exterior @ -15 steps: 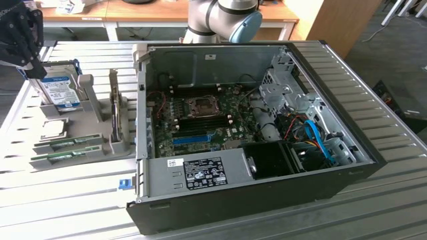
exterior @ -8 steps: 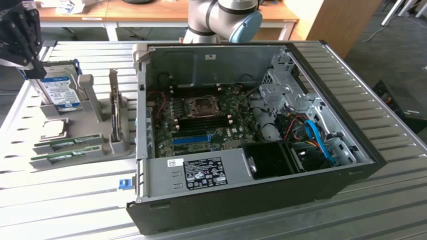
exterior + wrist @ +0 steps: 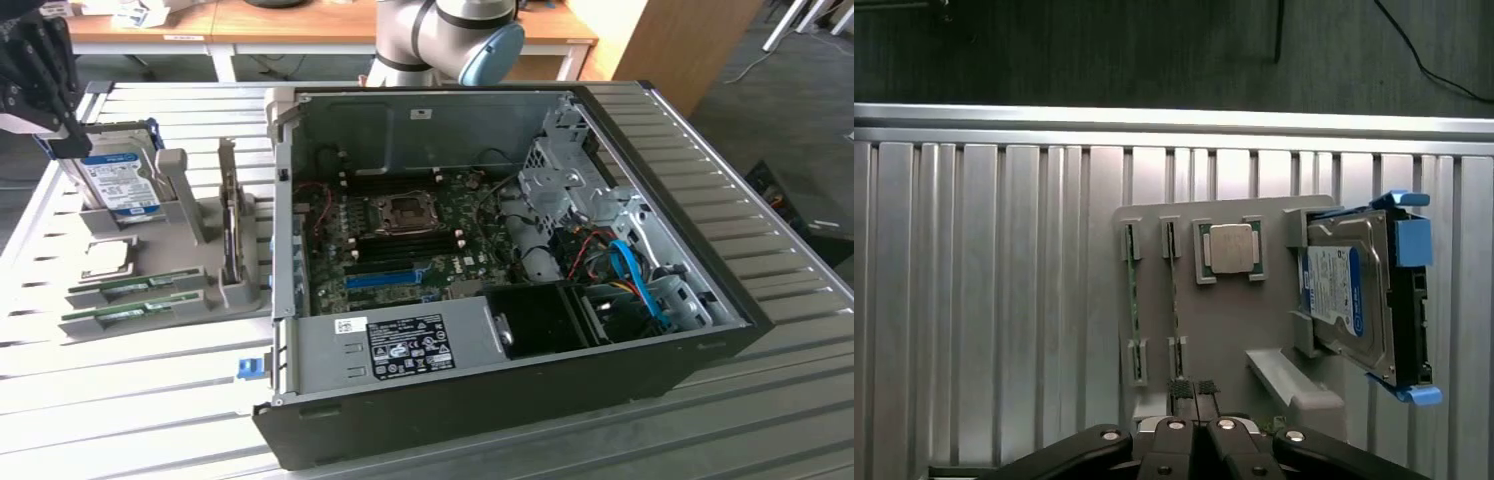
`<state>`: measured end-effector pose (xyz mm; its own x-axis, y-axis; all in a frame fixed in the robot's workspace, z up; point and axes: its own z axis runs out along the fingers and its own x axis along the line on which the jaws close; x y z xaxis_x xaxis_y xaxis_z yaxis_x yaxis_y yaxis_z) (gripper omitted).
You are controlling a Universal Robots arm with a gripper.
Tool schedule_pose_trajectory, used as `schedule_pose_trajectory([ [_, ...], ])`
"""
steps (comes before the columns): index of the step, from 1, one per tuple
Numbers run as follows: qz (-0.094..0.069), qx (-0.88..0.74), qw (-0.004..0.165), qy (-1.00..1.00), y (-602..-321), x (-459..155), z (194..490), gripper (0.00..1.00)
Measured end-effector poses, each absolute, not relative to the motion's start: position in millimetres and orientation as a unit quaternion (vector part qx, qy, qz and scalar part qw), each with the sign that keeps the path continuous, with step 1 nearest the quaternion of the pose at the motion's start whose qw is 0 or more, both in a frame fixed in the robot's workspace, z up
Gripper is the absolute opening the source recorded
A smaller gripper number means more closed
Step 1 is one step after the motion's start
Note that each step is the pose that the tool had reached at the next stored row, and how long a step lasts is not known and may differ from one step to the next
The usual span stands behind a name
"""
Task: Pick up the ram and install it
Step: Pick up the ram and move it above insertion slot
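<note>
Fingers point(image 3: 1180, 389) closed pad to pad, nothing between them. Gripper point(image 3: 62, 138) hangs high, clear of every part; in the exterior view it shows above the hard drive point(image 3: 118, 180).

Ram point(image 3: 134, 289) sits on edge in its slot of the grey tray point(image 3: 187, 275), just beside the processor chip point(image 3: 107, 258). Second ram stick point(image 3: 127, 314) lies parallel just beside it, on the side away from the chip. Neither stick is touched.

Hard drive, blue label, stands on edge in its cradle at the tray's other end.

Tray lies on the slatted metal desk point(image 3: 747, 400), close to the open computer case point(image 3: 534, 395), at the exterior view's left of it. Motherboard point(image 3: 400, 240) is exposed inside the case.

Wrist view: closed fingertips appear just beyond one end of the ram point(image 3: 1174, 290), apart from it.
</note>
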<state>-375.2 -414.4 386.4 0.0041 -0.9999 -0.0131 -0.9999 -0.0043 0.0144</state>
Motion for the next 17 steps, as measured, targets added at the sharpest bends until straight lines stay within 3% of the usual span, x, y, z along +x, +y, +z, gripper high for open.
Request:
schedule_pose_trajectory([
  [17, -0.01, 0.72, 0.001, -0.694, -414.4, -375.2, 386.4, 0.11],
])
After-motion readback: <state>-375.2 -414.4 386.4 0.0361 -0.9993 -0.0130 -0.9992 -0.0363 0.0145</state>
